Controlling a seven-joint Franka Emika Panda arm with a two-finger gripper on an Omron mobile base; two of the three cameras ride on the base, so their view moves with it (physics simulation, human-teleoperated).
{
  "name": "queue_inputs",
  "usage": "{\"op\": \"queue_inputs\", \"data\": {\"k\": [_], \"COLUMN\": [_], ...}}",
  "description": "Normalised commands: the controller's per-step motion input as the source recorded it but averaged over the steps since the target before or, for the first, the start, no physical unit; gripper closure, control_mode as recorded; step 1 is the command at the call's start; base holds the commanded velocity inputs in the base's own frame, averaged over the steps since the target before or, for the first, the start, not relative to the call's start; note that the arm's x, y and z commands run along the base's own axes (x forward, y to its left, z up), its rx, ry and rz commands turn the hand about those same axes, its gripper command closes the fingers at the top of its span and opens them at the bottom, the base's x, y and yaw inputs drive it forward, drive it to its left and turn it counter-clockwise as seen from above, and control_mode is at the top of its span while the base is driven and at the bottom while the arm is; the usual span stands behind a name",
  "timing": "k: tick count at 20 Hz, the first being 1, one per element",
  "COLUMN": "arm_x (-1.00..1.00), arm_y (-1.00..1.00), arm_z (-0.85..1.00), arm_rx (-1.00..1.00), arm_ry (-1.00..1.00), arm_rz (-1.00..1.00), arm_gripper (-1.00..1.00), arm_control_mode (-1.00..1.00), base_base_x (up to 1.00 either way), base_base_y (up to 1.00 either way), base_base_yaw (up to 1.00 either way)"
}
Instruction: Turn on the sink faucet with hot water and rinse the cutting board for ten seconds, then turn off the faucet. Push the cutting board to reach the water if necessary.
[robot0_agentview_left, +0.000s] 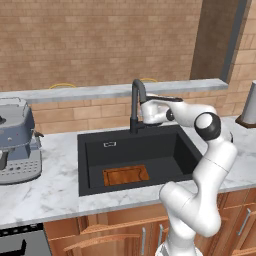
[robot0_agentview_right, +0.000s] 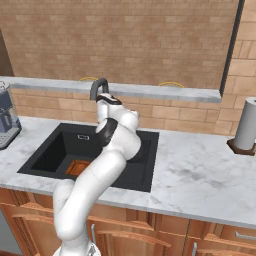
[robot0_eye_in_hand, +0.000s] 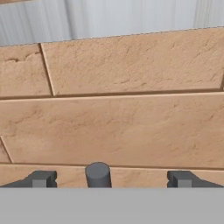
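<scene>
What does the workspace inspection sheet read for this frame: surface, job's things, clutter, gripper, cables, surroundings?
Surface: white marble counter around the sink.
Job's things: sink faucet upright at the back rim, no water running; cutting board flat on the basin floor, near the front.
Clutter: coffee machine at left, paper towel roll at right.
Gripper: gripper open, straddling a dark round post, facing the brick wall.
Cables: nothing seen.
Surroundings: grey ledge, wooden cabinets.
</scene>
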Motion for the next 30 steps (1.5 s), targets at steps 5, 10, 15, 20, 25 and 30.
{"op": "queue_inputs", "data": {"k": [5,10,15,20,25,30], "arm_x": [0.0,0.0,0.0,0.0,0.0,0.0], "arm_y": [0.0,0.0,0.0,0.0,0.0,-0.18], "arm_z": [0.0,0.0,0.0,0.0,0.0,0.0], "arm_rx": [0.0,0.0,0.0,0.0,0.0,0.0], "arm_ry": [0.0,0.0,0.0,0.0,0.0,0.0], "arm_rz": [0.0,0.0,0.0,0.0,0.0,0.0], "arm_gripper": [1.0,1.0,1.0,1.0,1.0,1.0], "arm_control_mode": [-1.0,-1.0,-1.0,-1.0,-1.0,-1.0], "base_base_x": [0.0,0.0,0.0,0.0,0.0,0.0], "base_base_y": [0.0,0.0,0.0,0.0,0.0,0.0], "base_base_yaw": [0.0,0.0,0.0,0.0,0.0,0.0]}}
